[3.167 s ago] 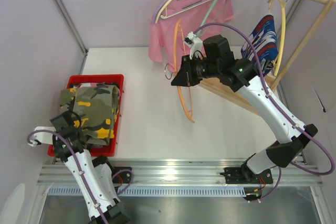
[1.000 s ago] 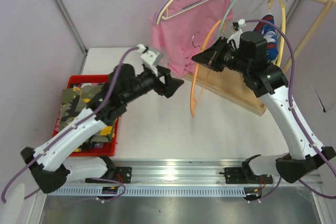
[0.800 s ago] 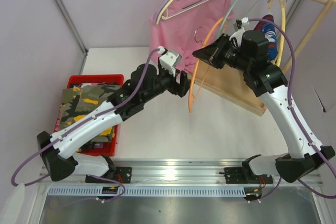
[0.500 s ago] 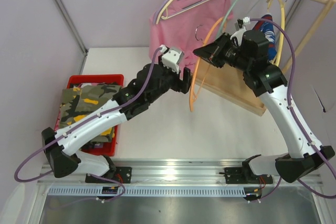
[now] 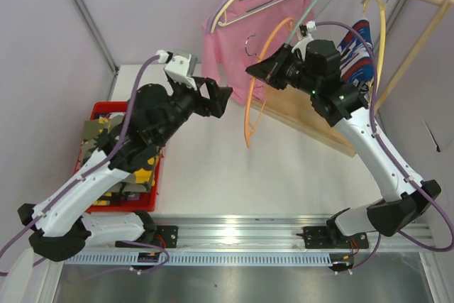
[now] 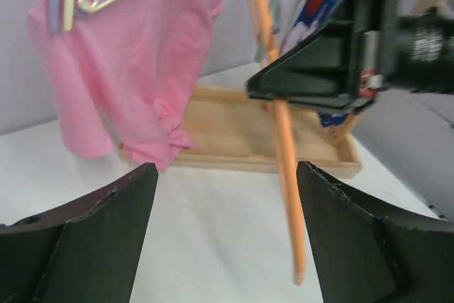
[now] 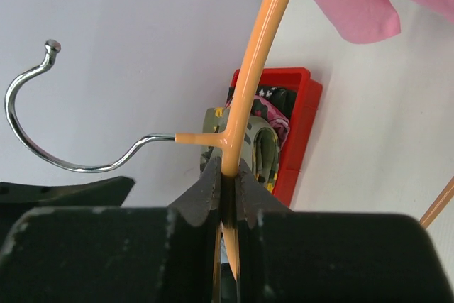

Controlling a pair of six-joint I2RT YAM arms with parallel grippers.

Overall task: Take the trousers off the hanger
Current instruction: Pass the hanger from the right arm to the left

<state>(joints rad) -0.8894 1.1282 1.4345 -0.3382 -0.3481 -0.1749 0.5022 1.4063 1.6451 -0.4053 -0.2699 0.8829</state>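
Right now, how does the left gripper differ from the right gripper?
The left gripper is open and empty; the right gripper is shut on the orange hanger. The left gripper stands apart from that hanger; the right gripper holds it up. Both are raised above the white table, facing each other.

From my seat I read the orange hanger (image 7: 248, 76) at centre frame as smooth, glossy plastic, its hook (image 7: 78, 170) bright polished metal. The pink T-shirt (image 6: 135, 54) at upper centre is soft matt cloth. The tray (image 6: 234, 133) behind it is pale bare wood, and the red crate (image 7: 294, 133) is shiny plastic around matt camouflage trousers (image 5: 96, 141).
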